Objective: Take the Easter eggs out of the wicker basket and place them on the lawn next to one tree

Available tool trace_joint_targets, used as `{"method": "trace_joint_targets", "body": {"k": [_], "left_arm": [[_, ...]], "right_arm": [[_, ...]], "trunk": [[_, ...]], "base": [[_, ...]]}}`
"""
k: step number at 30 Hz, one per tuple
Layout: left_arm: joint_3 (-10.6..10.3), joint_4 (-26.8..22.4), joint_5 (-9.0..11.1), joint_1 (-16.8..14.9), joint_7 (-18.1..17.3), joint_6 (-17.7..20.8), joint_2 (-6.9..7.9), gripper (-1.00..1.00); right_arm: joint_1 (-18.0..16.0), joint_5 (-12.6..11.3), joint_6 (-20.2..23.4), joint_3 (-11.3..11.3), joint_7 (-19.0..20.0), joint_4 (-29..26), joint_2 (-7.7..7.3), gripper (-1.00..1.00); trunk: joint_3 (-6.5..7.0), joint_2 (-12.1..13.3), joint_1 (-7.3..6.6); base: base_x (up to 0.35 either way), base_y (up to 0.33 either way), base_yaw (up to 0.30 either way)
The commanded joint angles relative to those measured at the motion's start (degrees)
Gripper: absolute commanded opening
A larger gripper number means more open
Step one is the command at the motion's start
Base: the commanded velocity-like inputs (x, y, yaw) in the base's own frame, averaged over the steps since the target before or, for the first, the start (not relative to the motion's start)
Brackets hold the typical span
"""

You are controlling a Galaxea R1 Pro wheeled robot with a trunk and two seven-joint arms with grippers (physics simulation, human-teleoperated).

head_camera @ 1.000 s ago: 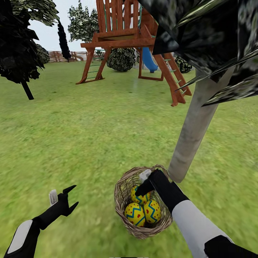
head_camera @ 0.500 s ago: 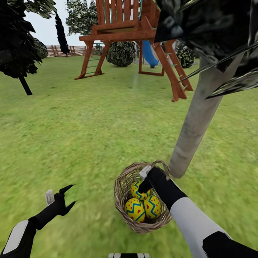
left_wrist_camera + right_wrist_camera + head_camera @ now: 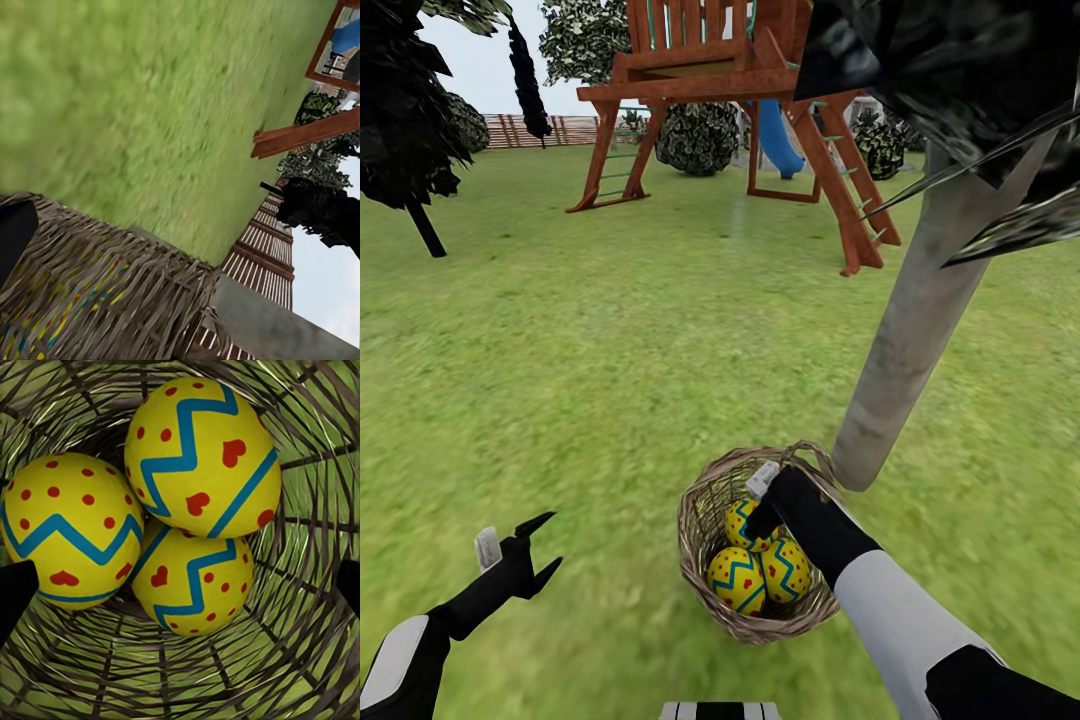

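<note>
The wicker basket [image 3: 705, 520] stands on the lawn [image 3: 610, 380] right at the foot of the pale-trunked tree [image 3: 910, 340]. Three yellow Easter eggs lie inside it: one at the back [image 3: 740, 522], two in front [image 3: 735, 580] [image 3: 788, 570]. My right gripper [image 3: 760, 512] reaches down into the basket just above the back egg. In the right wrist view the eggs [image 3: 201, 457] [image 3: 67, 529] [image 3: 193, 581] lie close below, and the black fingertips [image 3: 15, 592] sit wide apart at the edges, open and off the eggs. My left gripper [image 3: 532, 552] hovers open over grass left of the basket.
A wooden playset [image 3: 730, 90] with a blue slide [image 3: 775, 140] stands far ahead, and a slat fence [image 3: 525, 130] lies behind it. A dark thin-trunked tree [image 3: 410, 150] is at the far left. Dark foliage [image 3: 960, 70] hangs overhead at the right. Open grass lies around the trunk.
The head view has shifted slightly, bringing more of my own base into sight. My right gripper stays in the basket over the eggs. My left arm sits a little further left in the picture.
</note>
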Motion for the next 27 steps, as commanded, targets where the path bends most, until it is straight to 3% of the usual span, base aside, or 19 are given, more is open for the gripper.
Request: {"method": "trace_joint_targets", "body": {"k": [1, 7, 10, 18, 27], "left_arm": [[0.2, 0.0, -0.2, 0.0, -0.2, 0.3, -0.02, 1.00], [0.2, 0.0, -0.2, 0.0, -0.2, 0.3, 0.10, 1.00], [0.2, 0.0, -0.2, 0.0, -0.2, 0.3, 0.16, 1.00], [0.2, 0.0, -0.2, 0.0, -0.2, 0.3, 0.24, 1.00], [0.2, 0.0, -0.2, 0.0, -0.2, 0.3, 0.25, 1.00]], "right_arm": [[0.0, 0.6, 0.1, 0.1, 0.5, -0.1, 0.03, 1.00], [0.0, 0.6, 0.1, 0.1, 0.5, -0.3, 0.10, 1.00], [0.0, 0.6, 0.1, -0.1, 0.2, -1.2, 0.02, 1.00], [0.1, 0.1, -0.9, -0.3, -6.2, -2.3, 0.05, 1.00], [0.1, 0.0, -2.5, -0.3, -7.4, -2.3, 0.14, 1.00]], "trunk": [[-0.05, 0.0, -0.01], [-0.05, 0.0, -0.01], [-0.71, -0.1, 0.07], [-2.48, -0.2, 0.27], [-2.70, -0.2, 0.30]], "base": [[0.000, 0.000, 0.000], [0.000, 0.000, 0.000], [0.000, 0.000, 0.000], [0.000, 0.000, 0.000], [0.000, 0.000, 0.000]]}}
